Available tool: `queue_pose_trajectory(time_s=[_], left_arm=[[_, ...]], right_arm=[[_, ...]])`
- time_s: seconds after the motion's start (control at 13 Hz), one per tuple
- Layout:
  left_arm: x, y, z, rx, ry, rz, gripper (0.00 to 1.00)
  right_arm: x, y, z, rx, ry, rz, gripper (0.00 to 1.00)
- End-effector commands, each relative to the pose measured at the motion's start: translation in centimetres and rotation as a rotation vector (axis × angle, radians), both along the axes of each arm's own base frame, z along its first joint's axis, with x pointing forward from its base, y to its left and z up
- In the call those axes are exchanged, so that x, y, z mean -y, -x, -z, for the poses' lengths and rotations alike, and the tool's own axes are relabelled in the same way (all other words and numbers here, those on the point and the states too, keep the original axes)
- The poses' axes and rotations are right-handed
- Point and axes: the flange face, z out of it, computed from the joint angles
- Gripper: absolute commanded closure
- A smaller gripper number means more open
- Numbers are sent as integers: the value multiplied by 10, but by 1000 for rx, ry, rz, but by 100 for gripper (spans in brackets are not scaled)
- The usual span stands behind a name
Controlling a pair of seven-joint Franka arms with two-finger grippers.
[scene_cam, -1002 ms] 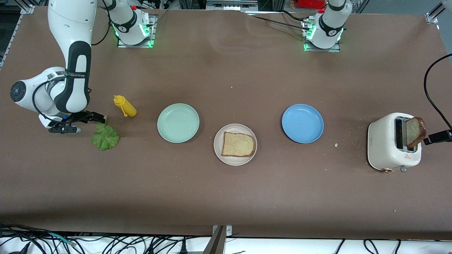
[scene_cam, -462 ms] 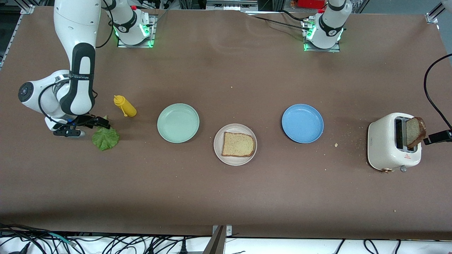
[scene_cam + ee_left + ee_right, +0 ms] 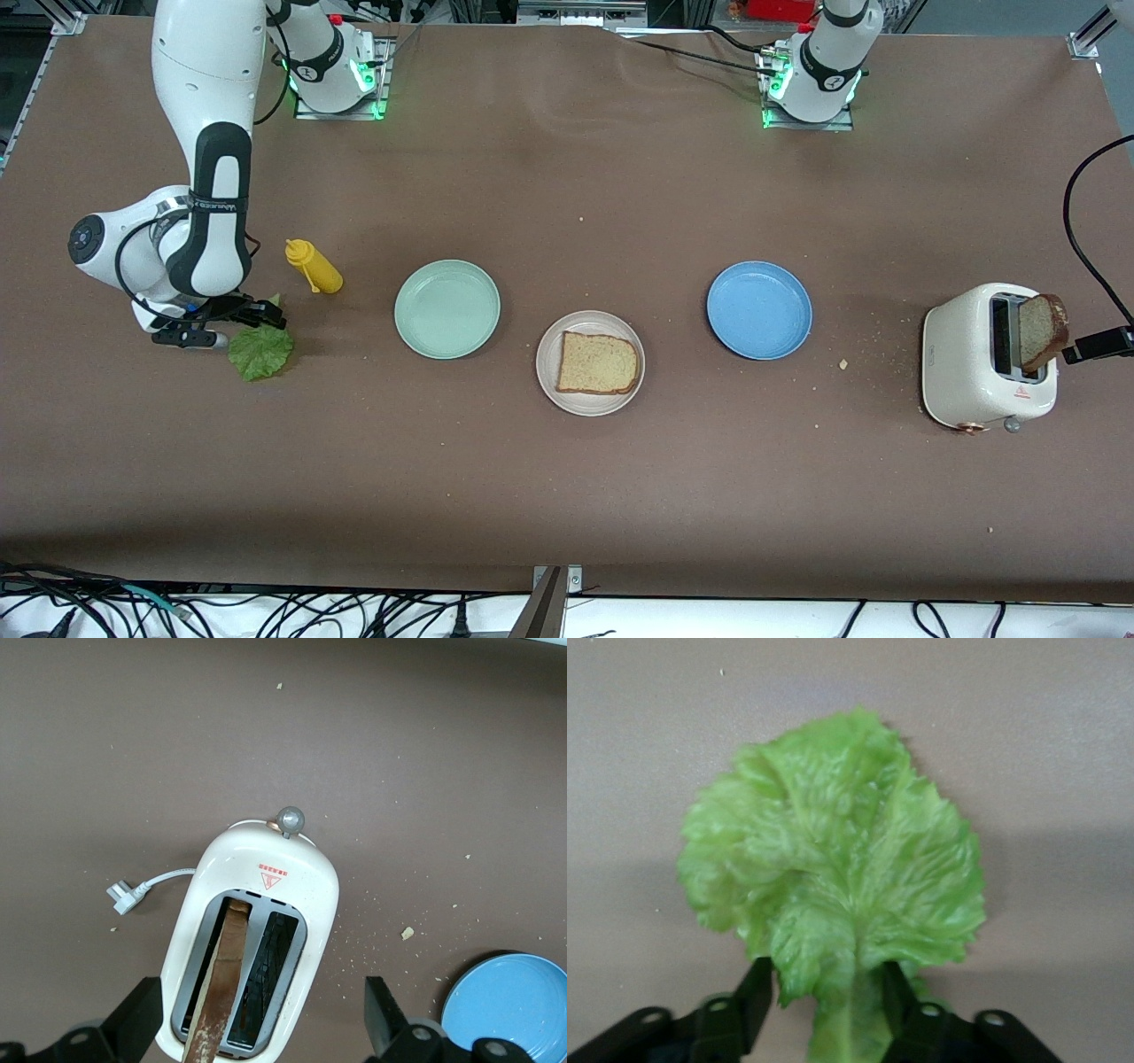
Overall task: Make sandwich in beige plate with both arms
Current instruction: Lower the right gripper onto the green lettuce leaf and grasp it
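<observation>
Now right claw (image 3: 827,997) is closing around lettuce leaf (image 3: 833,877) stem edge.

Left gripper (image 3: 264,1028) open over white toaster (image 3: 257,939); bread slice (image 3: 221,979) in slot.

Both arms (image 3: 208,133) white w/ black bands, black cables; green lights at bases; black fingers (image 3: 753,997).

Brown table (image 3: 567,496) bearing a lettuce leaf (image 3: 260,354), yellow squeeze bottle (image 3: 314,266), mint-green plate (image 3: 447,309), beige plate (image 3: 551,381), blue plate (image 3: 759,310), white toaster (image 3: 966,363) and scattered crumbs (image 3: 843,364).
</observation>
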Motion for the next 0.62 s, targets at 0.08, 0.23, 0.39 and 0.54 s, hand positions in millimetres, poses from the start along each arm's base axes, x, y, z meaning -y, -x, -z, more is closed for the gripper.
queue_pose_trajectory(time_s=[0.08,0.23,0.39,0.54], left_arm=[[1,1,-2,-9,-27,16,0],[1,1,-1,-11,-28,16,0],[1,1,-1,-11,-28,16,0],[1,1,-1,-11,-28,16,0]], right_arm=[[2,-4,3,12,-6,-11,100],[3,-9,-6,20,-3,-17,100],[15,-11,-25,12,29,-40,100],[20,-22,-64,-5,41,-87,100]])
